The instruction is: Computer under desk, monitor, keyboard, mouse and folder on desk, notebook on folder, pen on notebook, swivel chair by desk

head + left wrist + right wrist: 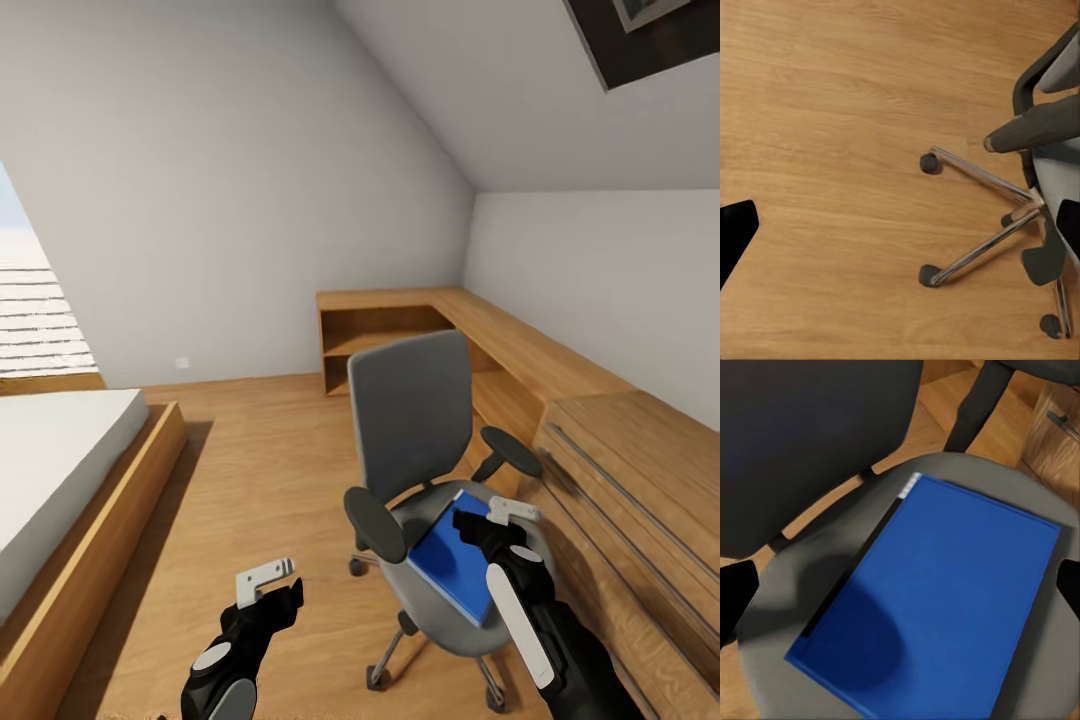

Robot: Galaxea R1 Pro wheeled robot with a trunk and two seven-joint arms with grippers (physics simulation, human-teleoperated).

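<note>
The grey swivel chair (pixel 410 415) stands on the wooden floor mid-room, its back toward the far wall. A flat bright blue folder (pixel 452 568) lies on its seat; it is large in the right wrist view (pixel 945 600). My right gripper (pixel 512 512) hovers just above the folder, open, its dark fingertips (pixel 735 592) spread to either side with nothing between them. My left gripper (pixel 265 580) hangs open over bare floor left of the chair. In the left wrist view it (pixel 900 232) looks down on the chair's chrome star base (pixel 994 225) and castors.
A low bed (pixel 60 480) in a wooden frame fills the left side. A light wooden shelf bench (pixel 400 330) runs along the far wall and joins a wooden drawer unit (pixel 640 500) close on the chair's right. Open floor (pixel 260 450) lies between bed and chair.
</note>
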